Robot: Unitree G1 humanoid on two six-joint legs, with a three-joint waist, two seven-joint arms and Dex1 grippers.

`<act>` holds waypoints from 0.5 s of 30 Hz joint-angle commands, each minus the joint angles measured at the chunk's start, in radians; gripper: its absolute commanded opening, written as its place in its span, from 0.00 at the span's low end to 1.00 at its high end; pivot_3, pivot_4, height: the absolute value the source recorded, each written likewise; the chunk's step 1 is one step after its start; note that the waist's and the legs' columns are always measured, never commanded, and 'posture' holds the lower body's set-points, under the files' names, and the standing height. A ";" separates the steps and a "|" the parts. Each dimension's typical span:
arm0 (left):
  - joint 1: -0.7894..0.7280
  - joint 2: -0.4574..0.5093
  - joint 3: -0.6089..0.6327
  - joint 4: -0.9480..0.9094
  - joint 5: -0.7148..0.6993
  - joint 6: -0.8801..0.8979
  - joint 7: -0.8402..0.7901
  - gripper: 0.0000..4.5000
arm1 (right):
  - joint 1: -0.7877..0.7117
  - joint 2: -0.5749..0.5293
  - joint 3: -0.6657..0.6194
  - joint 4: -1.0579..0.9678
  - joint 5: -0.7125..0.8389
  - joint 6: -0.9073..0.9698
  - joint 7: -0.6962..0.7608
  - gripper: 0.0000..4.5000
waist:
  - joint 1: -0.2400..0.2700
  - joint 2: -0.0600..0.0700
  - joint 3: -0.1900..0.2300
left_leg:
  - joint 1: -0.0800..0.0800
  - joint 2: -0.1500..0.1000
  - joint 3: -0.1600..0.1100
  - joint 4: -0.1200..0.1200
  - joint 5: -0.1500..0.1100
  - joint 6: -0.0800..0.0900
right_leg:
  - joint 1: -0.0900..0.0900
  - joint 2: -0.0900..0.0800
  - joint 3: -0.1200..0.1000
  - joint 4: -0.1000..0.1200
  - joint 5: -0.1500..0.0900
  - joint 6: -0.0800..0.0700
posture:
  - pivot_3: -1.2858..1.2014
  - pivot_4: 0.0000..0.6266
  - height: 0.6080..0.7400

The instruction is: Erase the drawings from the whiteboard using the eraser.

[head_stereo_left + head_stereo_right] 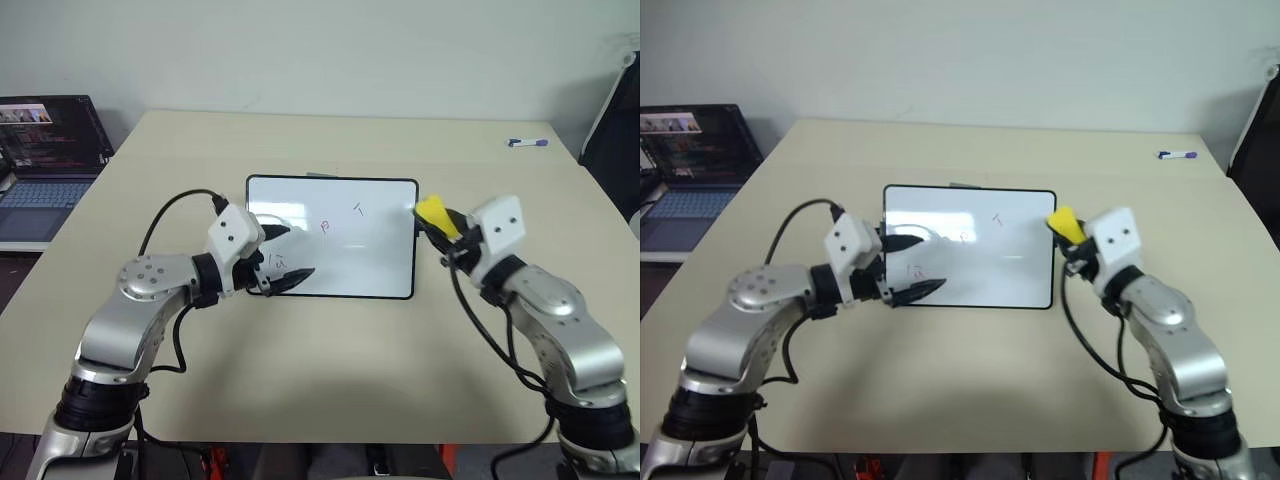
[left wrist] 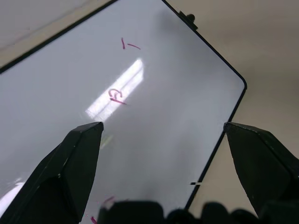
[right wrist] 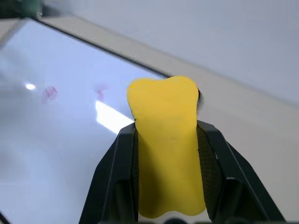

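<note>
A broad beige table point(image 1: 330, 380) spreads under the scene. Off its left edge an open laptop point(image 1: 45, 165) sits on a lower surface, screen lit. Far back at the table's right corner lies a white-and-blue marker pen point(image 1: 527, 143), well apart from everything.

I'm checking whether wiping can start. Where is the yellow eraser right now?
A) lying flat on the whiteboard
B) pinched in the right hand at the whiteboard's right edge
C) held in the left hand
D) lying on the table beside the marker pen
B: the right hand pinches the eraser at the whiteboard edge.
</note>
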 commanded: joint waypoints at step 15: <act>-0.055 0.025 -0.046 0.010 -0.004 0.053 -0.013 1.00 | -0.241 0.104 0.238 0.390 -0.310 -0.170 -0.020 0.29 | -0.001 0.000 0.000 | -0.003 0.000 0.000 0.000 0.000 0.000 | -0.003 0.000 0.000 0.000 0.002 -0.004 | 0.52 0.24 1.00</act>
